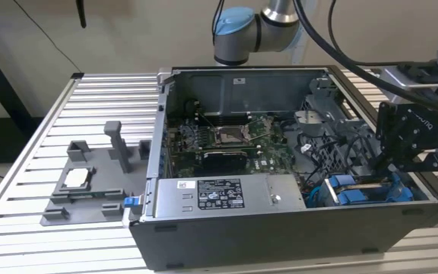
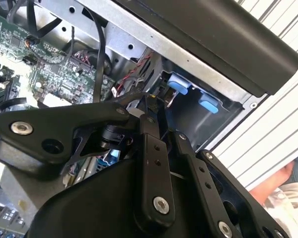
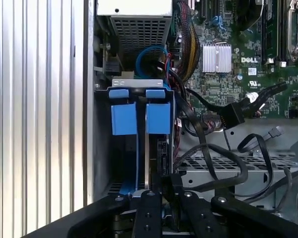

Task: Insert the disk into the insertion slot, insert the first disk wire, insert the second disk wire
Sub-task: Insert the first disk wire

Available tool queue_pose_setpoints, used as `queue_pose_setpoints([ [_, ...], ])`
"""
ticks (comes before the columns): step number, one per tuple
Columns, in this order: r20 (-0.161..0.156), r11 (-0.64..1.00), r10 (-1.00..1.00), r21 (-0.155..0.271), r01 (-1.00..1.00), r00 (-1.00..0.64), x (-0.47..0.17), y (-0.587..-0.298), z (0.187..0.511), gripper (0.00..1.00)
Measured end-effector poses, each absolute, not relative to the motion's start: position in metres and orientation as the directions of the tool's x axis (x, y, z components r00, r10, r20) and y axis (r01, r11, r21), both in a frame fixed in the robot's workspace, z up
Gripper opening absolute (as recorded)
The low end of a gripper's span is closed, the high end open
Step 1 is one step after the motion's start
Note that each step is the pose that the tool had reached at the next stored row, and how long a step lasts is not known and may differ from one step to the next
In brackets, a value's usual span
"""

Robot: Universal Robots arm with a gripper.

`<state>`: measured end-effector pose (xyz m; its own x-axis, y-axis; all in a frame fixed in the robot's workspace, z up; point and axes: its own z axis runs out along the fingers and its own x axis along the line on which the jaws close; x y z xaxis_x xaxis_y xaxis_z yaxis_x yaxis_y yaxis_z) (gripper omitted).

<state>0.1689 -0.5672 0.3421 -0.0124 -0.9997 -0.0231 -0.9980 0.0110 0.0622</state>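
Observation:
The disk (image 3: 159,119) stands on edge in its blue carrier inside the insertion slot (image 3: 103,148), at the corner of the open computer case. In the exterior view the blue carrier tabs (image 1: 353,197) show at the case's near right corner. My gripper (image 3: 171,191) hangs directly over the disk's end, shut on the black connector of a disk wire (image 3: 228,181) whose cable loops away over the drive cage. In the exterior view the gripper (image 1: 378,170) reaches down into that corner. The second wrist view shows the fingertips (image 2: 150,106) drawn together just in front of the blue tabs (image 2: 179,83).
A second black connector (image 3: 233,114) hangs loose above the motherboard (image 3: 223,59). The silver power supply box (image 1: 227,197) lies along the case front. Case walls (image 1: 371,228) close in the bay. A grey fixture (image 1: 89,188) sits on the slatted table (image 1: 21,171) on the exterior view's left.

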Motion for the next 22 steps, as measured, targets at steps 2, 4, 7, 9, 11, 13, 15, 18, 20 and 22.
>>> queue_pose_setpoints([
  [2, -0.023, 0.014, -1.0, 0.06, -0.998, -0.015, 0.1689, -0.5666, 0.342, 0.19],
  [4, -0.024, 0.016, -1.0, 0.057, -0.998, -0.017, 0.1689, -0.5657, 0.342, 0.19],
  [7, -0.024, 0.018, -1.0, 0.054, -0.998, -0.02, 0.1689, -0.5639, 0.342, 0.19],
  [9, -0.024, 0.022, -0.999, 0.054, -0.998, -0.023, 0.1689, -0.563, 0.3417, 0.19],
  [11, -0.024, 0.025, -0.999, 0.054, -0.998, -0.027, 0.1689, -0.5628, 0.3414, 0.19],
  [13, -0.024, 0.027, -0.999, 0.053, -0.998, -0.028, 0.1689, -0.5629, 0.3414, 0.19],
  [15, -0.024, 0.029, -0.999, 0.054, -0.998, -0.03, 0.1689, -0.5637, 0.3413, 0.19],
  [18, -0.024, 0.032, -0.999, 0.054, -0.998, -0.034, 0.1689, -0.565, 0.3413, 0.19],
  [20, -0.024, 0.034, -0.999, 0.054, -0.998, -0.035, 0.1689, -0.5651, 0.3411, 0.19],
  [22, -0.024, 0.038, -0.999, 0.053, -0.998, -0.039, 0.1688, -0.5652, 0.34, 0.19],
])
